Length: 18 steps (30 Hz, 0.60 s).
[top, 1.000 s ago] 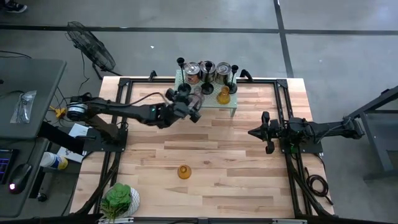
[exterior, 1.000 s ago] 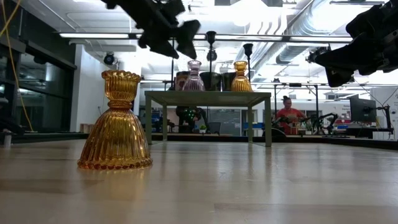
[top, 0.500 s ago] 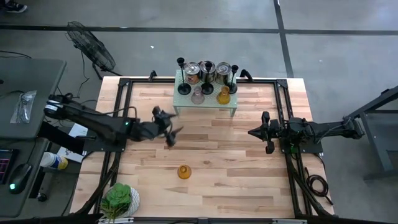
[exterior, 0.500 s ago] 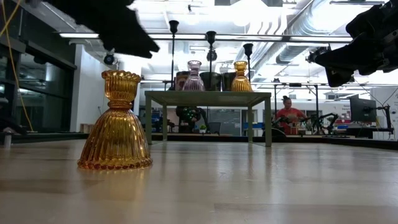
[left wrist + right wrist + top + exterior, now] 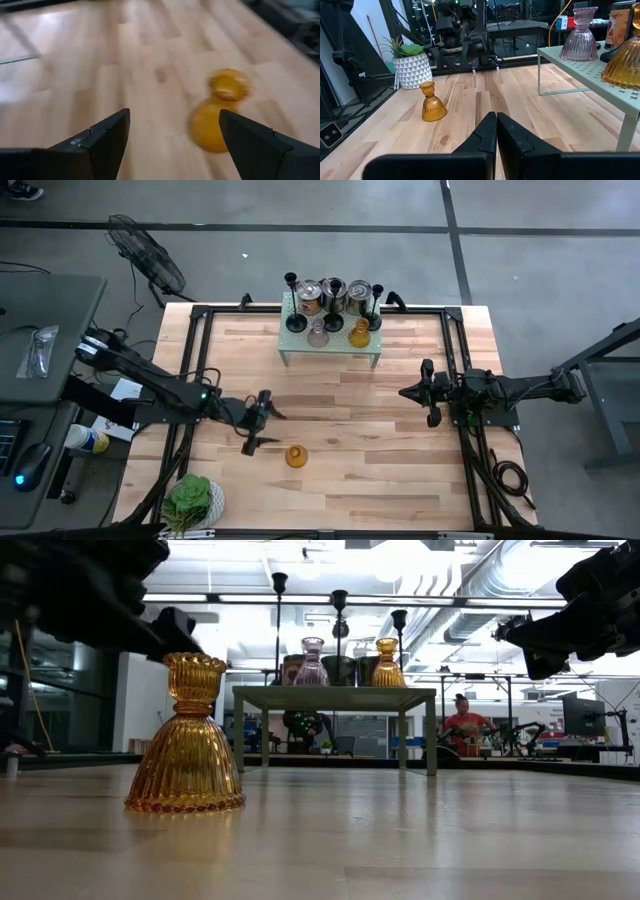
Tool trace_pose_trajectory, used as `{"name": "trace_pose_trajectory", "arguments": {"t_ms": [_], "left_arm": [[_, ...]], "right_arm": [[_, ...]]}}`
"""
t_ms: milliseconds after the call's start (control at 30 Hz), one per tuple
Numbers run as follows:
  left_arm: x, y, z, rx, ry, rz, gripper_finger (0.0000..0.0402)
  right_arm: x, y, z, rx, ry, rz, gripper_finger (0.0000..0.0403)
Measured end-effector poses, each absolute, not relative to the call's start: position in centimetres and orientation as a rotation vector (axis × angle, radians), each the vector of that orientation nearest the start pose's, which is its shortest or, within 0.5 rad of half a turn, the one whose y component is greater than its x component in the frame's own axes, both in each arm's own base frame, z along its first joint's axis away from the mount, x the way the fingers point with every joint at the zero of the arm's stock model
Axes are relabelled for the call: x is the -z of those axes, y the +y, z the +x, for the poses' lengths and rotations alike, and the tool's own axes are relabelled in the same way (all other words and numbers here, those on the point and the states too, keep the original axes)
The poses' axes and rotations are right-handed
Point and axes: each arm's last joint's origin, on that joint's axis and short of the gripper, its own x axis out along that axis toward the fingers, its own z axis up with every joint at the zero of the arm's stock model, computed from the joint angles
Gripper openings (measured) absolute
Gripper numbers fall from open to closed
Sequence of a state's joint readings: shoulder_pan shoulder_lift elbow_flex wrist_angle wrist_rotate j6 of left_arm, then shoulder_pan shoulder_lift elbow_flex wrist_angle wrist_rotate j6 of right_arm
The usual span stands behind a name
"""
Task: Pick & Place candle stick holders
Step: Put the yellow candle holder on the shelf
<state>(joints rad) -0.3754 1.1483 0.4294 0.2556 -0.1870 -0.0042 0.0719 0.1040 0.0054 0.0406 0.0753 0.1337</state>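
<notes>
One amber glass candle stick holder (image 5: 296, 456) stands upright on its base on the wooden table, near the front. My left gripper (image 5: 258, 424) hovers open just to its left, pointing at it; in the left wrist view the holder (image 5: 220, 115) lies ahead of the fingers, untouched. On the small green shelf (image 5: 330, 352) at the back stand three black holders (image 5: 333, 320), a pink one (image 5: 318, 333) and another amber one (image 5: 360, 333). My right gripper (image 5: 408, 393) waits shut at the table's right.
Three metal tins (image 5: 334, 292) stand at the back of the shelf. A potted plant (image 5: 192, 502) sits at the table's near left corner. A black frame (image 5: 200, 315) runs round the tabletop. A person (image 5: 462, 720) is in the room beyond.
My left gripper has swung away from the shelf toward the table's near left, sinking and tipping from pointing down to well aslant. It now hovers beside the amber holder on the table. Its fingers have stayed open. No holder has moved.
</notes>
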Motion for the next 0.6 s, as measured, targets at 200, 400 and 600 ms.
{"name": "trace_pose_trajectory", "arguments": {"t_ms": [200,400,600], "left_arm": [[-16.6,-8.3,21.4,0.315,0.457,0.098,0.0301],[-15.2,-8.9,22.6,0.373,0.425,0.132,0.0301],[-14.0,-9.3,23.4,0.406,0.404,0.129,0.0301]], "right_arm": [[-16.1,0.5,10.3,0.007,0.058,0.129,0.0004],[-16.1,0.5,10.3,0.007,0.057,0.13,0.0004],[-16.1,0.5,10.3,0.007,0.058,0.129,0.0004]]}}
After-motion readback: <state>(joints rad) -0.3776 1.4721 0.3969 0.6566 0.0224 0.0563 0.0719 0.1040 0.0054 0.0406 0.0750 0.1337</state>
